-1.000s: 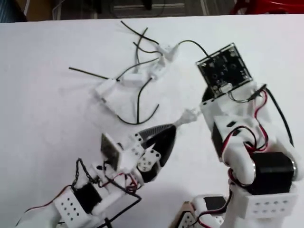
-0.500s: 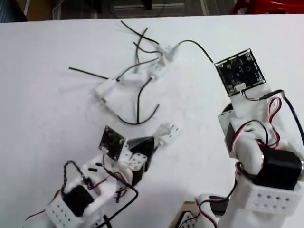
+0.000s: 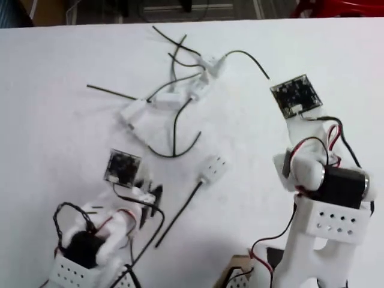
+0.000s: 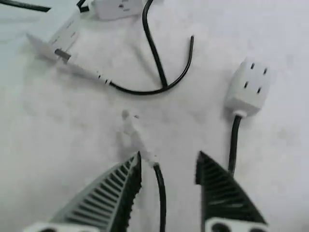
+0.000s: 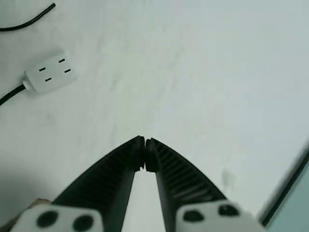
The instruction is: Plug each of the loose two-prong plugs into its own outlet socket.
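Note:
A white outlet block (image 3: 213, 168) with two sockets lies free at mid-table, its black cord (image 3: 177, 213) trailing toward the front. In the left wrist view the outlet block (image 4: 248, 87) lies beyond my open left gripper (image 4: 169, 162), off to one side of it. A thin black cord (image 4: 160, 193) with a blurred pale tip runs between its fingers. White two-prong plugs (image 3: 168, 101) with tangled black cords lie farther back, and one such plug (image 4: 63, 41) shows past the left gripper. My right gripper (image 5: 145, 145) is shut on nothing, well apart from the outlet block (image 5: 48, 75).
The left arm (image 3: 90, 240) stands at the front left and the right arm (image 3: 324, 198) at the front right. A wooden piece (image 3: 231, 270) sits at the front edge. The table's edge (image 5: 289, 183) runs close beside the right gripper.
The left arm let go of the white outlet block and pulled back to the front left; the block now lies free. The right arm drew back to the right.

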Tool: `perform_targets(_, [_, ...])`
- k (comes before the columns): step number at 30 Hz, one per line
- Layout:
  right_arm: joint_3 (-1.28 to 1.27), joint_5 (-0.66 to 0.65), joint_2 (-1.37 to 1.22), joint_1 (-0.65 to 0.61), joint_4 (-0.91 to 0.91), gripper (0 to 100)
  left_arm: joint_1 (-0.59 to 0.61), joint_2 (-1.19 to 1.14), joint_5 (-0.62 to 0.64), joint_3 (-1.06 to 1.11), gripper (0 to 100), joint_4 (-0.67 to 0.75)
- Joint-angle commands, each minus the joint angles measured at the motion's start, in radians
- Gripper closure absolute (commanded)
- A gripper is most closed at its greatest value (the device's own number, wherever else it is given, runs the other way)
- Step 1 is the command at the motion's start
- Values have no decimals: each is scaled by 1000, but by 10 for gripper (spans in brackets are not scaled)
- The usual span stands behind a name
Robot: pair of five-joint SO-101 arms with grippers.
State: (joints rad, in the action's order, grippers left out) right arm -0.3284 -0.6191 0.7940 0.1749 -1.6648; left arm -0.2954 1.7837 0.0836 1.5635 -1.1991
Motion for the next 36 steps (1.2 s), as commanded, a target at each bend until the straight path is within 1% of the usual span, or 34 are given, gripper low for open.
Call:
perform_targets(1, [-12, -25, 2, 12, 16, 974, 25, -7, -28, -57, 707, -34])
perform_targets(6, [-49, -25, 2, 12, 16, 974, 25, -13, -21, -57, 707, 3])
perform_targets(12, [-49, -20, 2, 4, 18, 974, 25, -15, 2, -35, 779, 58])
perform_targets(17, [-49, -17, 2, 4, 16, 974, 25, -15, 6, -6, 790, 107])
perform_targets(20, [-49, -15, 2, 4, 12, 974, 25, -21, 9, -34, 794, 103])
perform_targets(22, [-49, -15, 2, 4, 10, 974, 25, -71, 32, -66, 814, 112])
perform_targets(25, [-49, -15, 2, 4, 10, 974, 28, -257, 58, -138, 831, 173])
perform_targets(27, [-49, -15, 2, 4, 10, 974, 56, -437, 80, -207, 815, 219])
perform_targets(31, [-49, -15, 2, 4, 10, 974, 120, -817, 150, -310, 715, 298])
perform_targets(34, [-49, -15, 2, 4, 10, 974, 143, -1052, 169, -399, 724, 290])
perform_targets(36, [-49, -15, 2, 4, 15, 974, 140, -1167, 172, -456, 736, 265])
